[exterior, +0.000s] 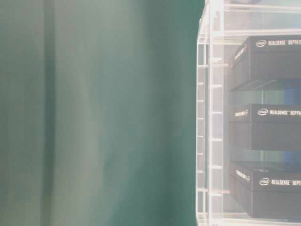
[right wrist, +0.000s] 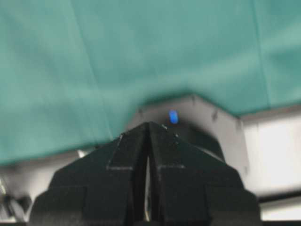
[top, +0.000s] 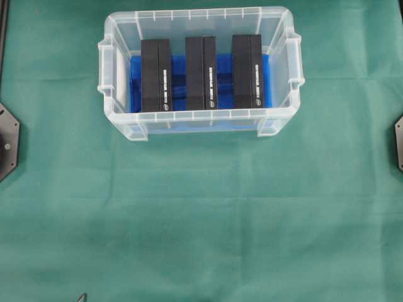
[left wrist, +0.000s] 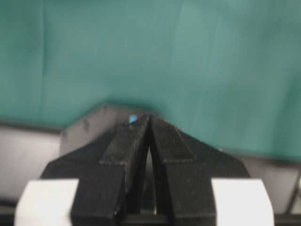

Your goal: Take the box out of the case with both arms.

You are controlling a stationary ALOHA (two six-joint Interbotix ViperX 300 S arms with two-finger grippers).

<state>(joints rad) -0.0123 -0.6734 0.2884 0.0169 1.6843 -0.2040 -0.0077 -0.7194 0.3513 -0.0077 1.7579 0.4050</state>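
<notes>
The clear plastic case [top: 201, 115] stands at the back middle of the table, with a blue liner [top: 179, 82] on its floor. Three black boxes stand on edge inside it: a left box [top: 156, 75], a middle box [top: 200, 72] and a right box [top: 247, 70]. In the table-level view the case wall [exterior: 211, 117] fills the right side, with the boxes [exterior: 273, 127] behind it. My left gripper [left wrist: 149, 117] shows only in its wrist view, shut and holding nothing, over green cloth. My right gripper [right wrist: 148, 125] is likewise shut and holding nothing. Neither gripper appears in the overhead view.
Green cloth [top: 201, 220] covers the whole table. Black arm bases sit at the left edge [top: 7, 141] and the right edge [top: 398, 141]. A small dark tip [top: 82, 297] pokes in at the bottom edge.
</notes>
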